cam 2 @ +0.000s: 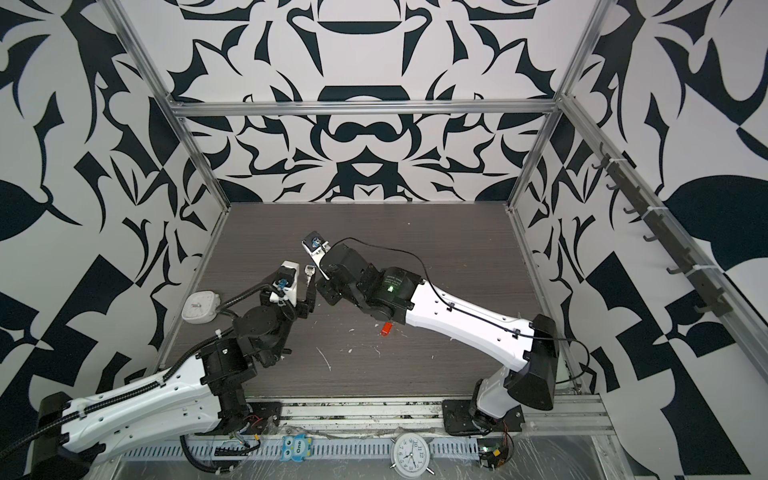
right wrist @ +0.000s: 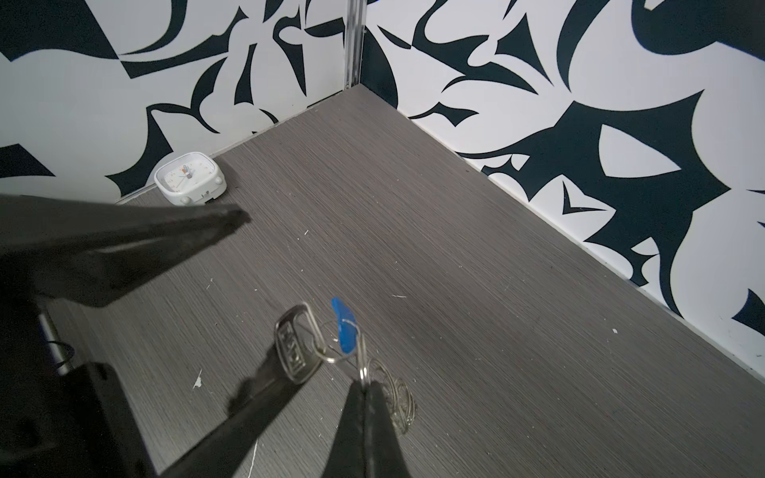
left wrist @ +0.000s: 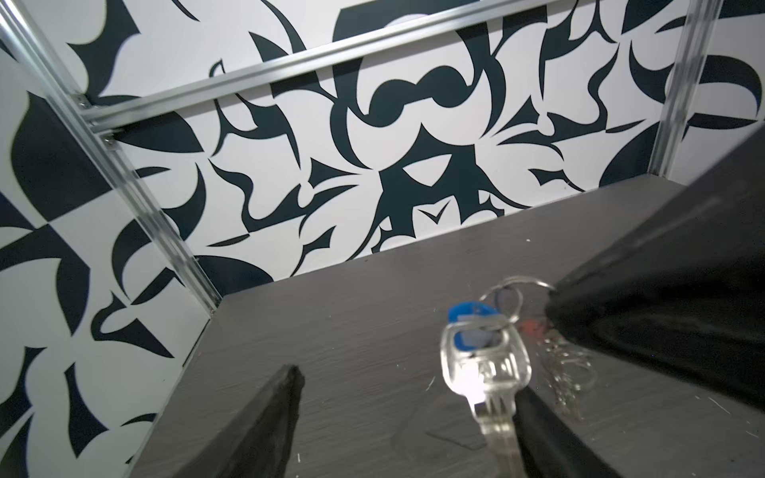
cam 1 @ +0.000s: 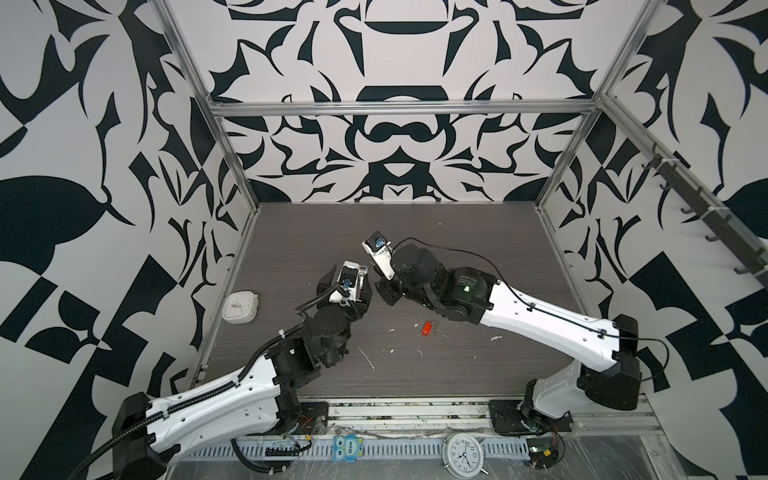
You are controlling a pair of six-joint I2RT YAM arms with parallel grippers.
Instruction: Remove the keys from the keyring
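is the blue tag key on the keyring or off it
On: the silver metal key with the oblong blue plastic tag links through a small split ring to the silver keyring cluster pinched in the shut right gripper.

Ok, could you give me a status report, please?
Left gripper open around blue-tag key. Right gripper shut on keyring. Red tag loose on table. Nothing obstructing.

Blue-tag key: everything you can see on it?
The blue-tag key is silver metal, with a rounded, slotted head and embossed lettering too blurred to read. Small wire rings link its slot to the oblong blue plastic tag; the shut right gripper pinches one. The key is held above the table. Its blade lies along one of the fingers of the open left gripper, unclamped.
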